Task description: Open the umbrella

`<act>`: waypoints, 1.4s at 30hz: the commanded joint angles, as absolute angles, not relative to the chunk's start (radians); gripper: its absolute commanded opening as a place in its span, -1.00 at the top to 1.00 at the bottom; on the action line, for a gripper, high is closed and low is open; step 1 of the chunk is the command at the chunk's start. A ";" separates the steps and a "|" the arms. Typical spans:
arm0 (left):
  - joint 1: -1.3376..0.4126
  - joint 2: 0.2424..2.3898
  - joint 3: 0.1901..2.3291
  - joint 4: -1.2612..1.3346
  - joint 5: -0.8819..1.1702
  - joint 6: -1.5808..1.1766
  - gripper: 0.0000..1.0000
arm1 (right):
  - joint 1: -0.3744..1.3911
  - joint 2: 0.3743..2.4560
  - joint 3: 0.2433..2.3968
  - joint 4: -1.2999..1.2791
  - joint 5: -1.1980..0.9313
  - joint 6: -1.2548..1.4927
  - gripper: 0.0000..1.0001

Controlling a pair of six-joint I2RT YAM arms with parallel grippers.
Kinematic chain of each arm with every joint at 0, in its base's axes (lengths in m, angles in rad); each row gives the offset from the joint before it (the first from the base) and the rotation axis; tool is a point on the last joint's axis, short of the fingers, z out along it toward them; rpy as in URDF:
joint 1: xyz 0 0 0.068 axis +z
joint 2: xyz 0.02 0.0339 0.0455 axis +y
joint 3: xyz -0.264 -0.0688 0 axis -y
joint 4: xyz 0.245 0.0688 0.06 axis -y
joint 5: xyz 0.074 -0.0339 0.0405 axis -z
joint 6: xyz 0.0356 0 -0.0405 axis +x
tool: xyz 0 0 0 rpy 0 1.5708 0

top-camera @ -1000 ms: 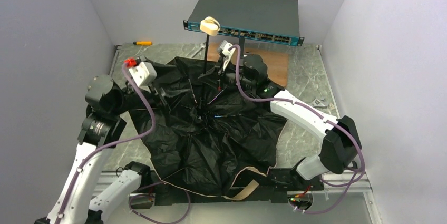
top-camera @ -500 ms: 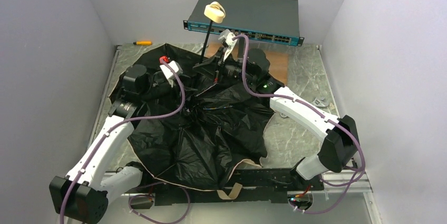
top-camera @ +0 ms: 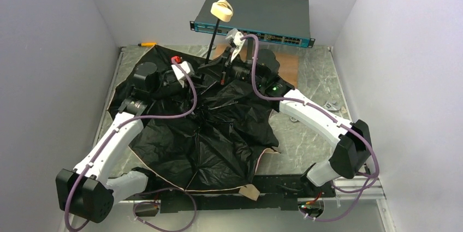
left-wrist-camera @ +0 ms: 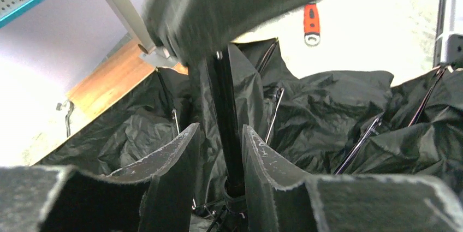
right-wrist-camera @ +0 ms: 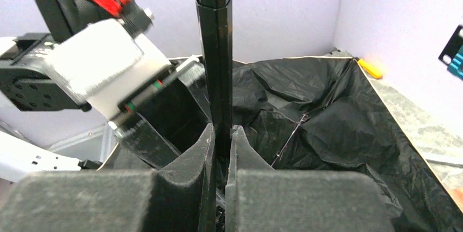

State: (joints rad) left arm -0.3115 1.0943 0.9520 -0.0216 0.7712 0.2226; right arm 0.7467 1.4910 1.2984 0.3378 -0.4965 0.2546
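The umbrella [top-camera: 207, 134] lies spread over the worktop [top-camera: 311, 134] with its black lining facing up and a thin cream edge showing along the near side. It sits directly under both claws. Its black shaft [top-camera: 214, 38] rises at a tilt from between them to a cream handle [top-camera: 221, 10], above and beyond the claws. The right claw [right-wrist-camera: 223, 129] is pressed together on the lower shaft, its two dark pads [right-wrist-camera: 210, 144] squeezing it from either side. The left claw [left-wrist-camera: 221, 128] straddles the same shaft a little lower. Its fingers [left-wrist-camera: 180, 150] stand apart, with a sliver of crumpled lining showing between one of them and the shaft, so it is not clamped. In the right wrist view, the left claw's white body stands just to the left of the shaft. Thin metal ribs [left-wrist-camera: 360, 144] lie among the folds of fabric on the far side of the left claw. Beyond both claws a flat dark-grey network switch [top-camera: 256, 11] stands raised at the back wall. A wooden board [top-camera: 286, 68] lies under it, and a yellow-handled screwdriver [top-camera: 146, 43] lies well off to the left.
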 commanded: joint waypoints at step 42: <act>-0.136 1.119 1.171 -0.406 0.629 0.573 1.00 | 0.735 1.304 1.286 0.317 -0.528 0.163 -0.28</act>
State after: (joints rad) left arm -0.1829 1.1584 1.0115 -0.2581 0.7685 0.5064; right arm 0.7422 1.4506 1.3128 0.2485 -0.4576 0.2253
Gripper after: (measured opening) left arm 0.104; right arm 0.473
